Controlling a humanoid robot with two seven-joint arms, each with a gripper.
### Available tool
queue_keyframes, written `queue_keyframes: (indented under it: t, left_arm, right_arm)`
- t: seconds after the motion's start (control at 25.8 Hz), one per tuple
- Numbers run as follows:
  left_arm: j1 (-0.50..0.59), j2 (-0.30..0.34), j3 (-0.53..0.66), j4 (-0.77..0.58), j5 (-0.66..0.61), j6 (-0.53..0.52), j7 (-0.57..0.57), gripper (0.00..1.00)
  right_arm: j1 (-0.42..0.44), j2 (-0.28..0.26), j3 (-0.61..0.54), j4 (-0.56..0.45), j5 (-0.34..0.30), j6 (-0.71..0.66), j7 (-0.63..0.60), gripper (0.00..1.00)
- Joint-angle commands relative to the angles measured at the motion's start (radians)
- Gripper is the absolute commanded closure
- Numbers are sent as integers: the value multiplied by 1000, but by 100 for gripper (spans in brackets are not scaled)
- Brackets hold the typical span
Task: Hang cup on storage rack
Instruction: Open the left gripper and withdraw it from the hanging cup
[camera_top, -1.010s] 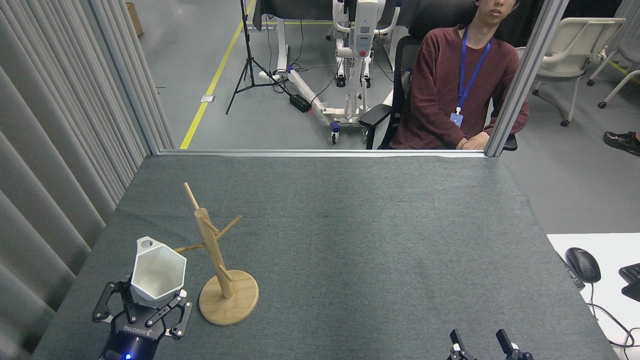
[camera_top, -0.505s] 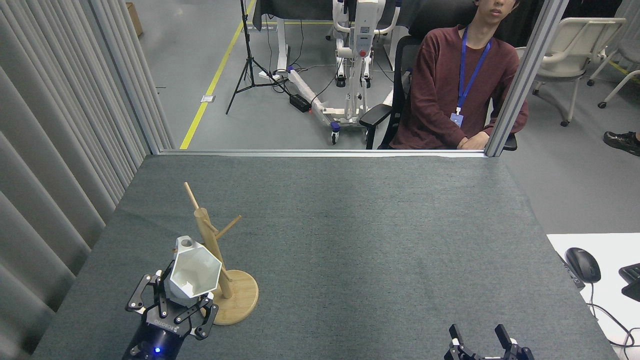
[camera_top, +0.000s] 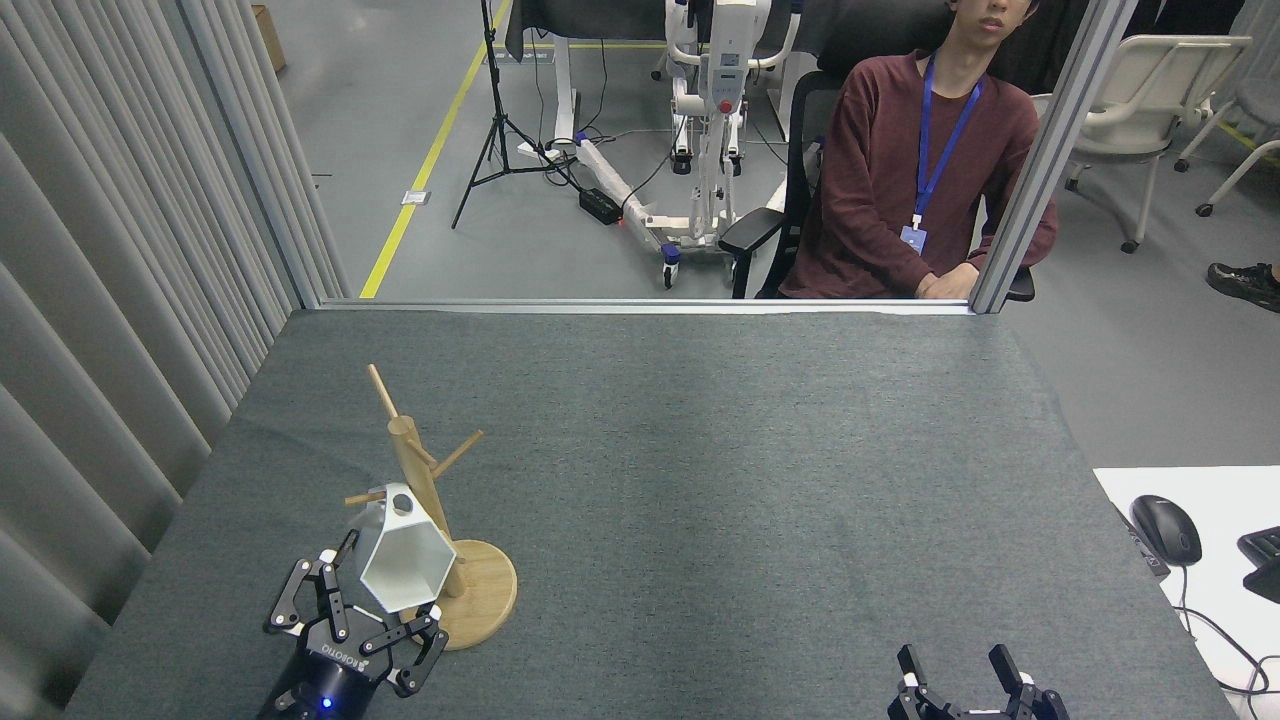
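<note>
The white faceted cup (camera_top: 405, 565) sits tilted in my left gripper (camera_top: 376, 590), which is opening around its lower body at the near left of the table. Its hexagonal mouth faces me. The tab with the round hole (camera_top: 402, 503) rests against the post of the bamboo storage rack (camera_top: 409, 452), right beside the left-pointing peg (camera_top: 362, 497). Whether that peg passes through the hole I cannot tell. The cup hides part of the rack's post and round base (camera_top: 490, 592). My right gripper (camera_top: 962, 672) is open at the bottom edge, far from both.
A person in a dark red sweater (camera_top: 905, 170) sits beyond the far edge of the grey table (camera_top: 700, 480). Grey curtain panels (camera_top: 110, 300) run along the left side. A mouse (camera_top: 1165, 528) lies on a white surface at the right.
My left gripper has carried the cup to the right and tipped it toward the rack. The tab went from well left of the post to lying against it at the left peg.
</note>
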Motion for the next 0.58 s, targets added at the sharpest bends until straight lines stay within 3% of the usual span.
queue_keyframes:
  t: [0.0,0.27,0.47,0.54]
  left_arm:
    - [55,0,18,-15,31,-16,14,0]
    - [150,-31,79,-8,109,-19,12,0]
    - [222,0,97,-117,553,-175,-60,0]
    - [228,4,94,-125,596,-192,-123,0]
  right_arm:
    - [-5,-3,1,4,0,0,-4,1]
    - [-8,-3,-1,2,0,-3,-4,1]
    - [9,-3,-1,-17,0,-38,-38,1]
    - [26,-1,1,-56,0,-40,-43,1]
